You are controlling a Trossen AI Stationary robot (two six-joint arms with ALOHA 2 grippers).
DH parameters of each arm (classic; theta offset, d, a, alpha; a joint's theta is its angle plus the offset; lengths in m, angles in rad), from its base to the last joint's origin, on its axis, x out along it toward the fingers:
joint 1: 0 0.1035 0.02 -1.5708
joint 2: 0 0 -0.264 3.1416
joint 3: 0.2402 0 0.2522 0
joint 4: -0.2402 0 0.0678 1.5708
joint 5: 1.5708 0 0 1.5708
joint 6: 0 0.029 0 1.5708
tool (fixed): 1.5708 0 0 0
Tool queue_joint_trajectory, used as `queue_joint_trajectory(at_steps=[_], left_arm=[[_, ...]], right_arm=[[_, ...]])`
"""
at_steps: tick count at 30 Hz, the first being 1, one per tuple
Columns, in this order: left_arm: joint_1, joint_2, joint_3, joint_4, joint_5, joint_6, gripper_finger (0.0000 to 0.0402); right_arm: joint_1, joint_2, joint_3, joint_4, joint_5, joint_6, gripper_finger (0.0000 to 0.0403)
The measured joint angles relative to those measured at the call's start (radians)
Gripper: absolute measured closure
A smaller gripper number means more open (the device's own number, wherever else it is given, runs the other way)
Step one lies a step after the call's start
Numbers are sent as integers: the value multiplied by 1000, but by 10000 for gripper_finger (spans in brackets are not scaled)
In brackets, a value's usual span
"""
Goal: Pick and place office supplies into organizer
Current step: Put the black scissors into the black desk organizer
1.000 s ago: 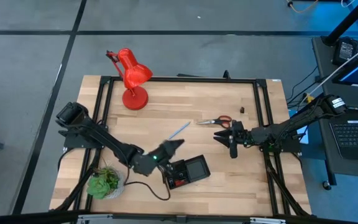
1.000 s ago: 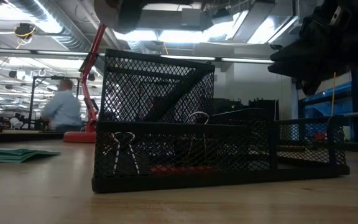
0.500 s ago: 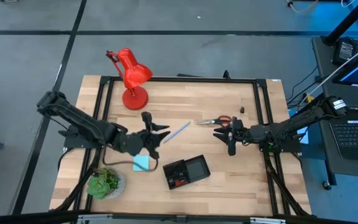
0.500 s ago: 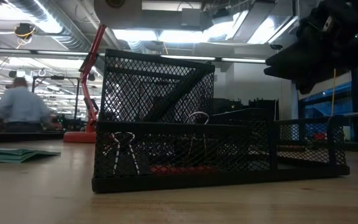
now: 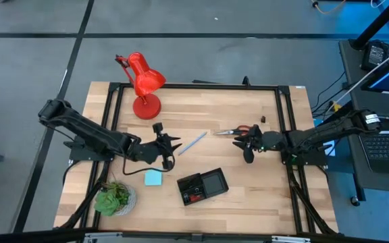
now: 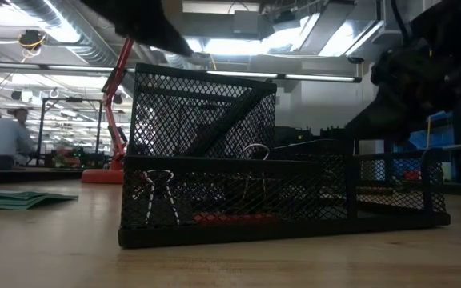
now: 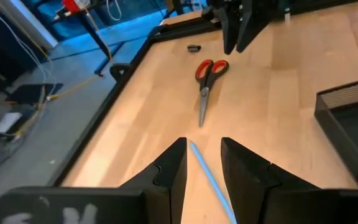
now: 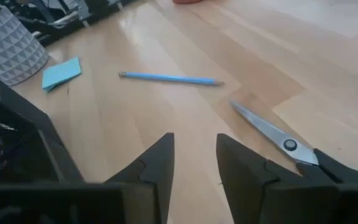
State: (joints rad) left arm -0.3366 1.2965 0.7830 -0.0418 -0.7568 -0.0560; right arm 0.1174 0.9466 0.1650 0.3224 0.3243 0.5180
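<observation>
Clips and a red piece already sit in the organizer [image 5: 203, 185], at 6 o'clock. Left on the counter [image 5: 275, 202]: pen [image 5: 194, 142], scissors [image 5: 234, 131], notepad [image 5: 154, 177]. Left hand [image 5: 170, 147], spread and empty, faces the pen; right hand [image 5: 246, 142], spread, nears the scissors.

No legible txt, labels or nos. anywhere.

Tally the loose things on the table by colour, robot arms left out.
Red: 2, lamp and scissors
Light blue: 2, pen and notepad
Black: 2, organizer and small clip
Green: 1, plant
Total: 7
</observation>
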Motion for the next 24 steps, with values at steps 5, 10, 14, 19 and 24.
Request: queue_joint_trajectory(at_steps=[5,10,14,19,24], left_arm=[[36,0,-129,218,92,-6,307],[82,0,-229,407,196,6,308],[110,0,-300,527,254,6,308],[132,0,-400,691,261,13,309],[139,-17,-501,852,259,-8,309]], right_arm=[[-48,0,21,-25,-41,-35,281],[-77,-1,123,-202,-61,-82,281],[-91,-1,238,-474,-67,-85,281],[-102,-1,337,-752,-67,-83,281],[-103,-1,354,-837,-67,-88,281]])
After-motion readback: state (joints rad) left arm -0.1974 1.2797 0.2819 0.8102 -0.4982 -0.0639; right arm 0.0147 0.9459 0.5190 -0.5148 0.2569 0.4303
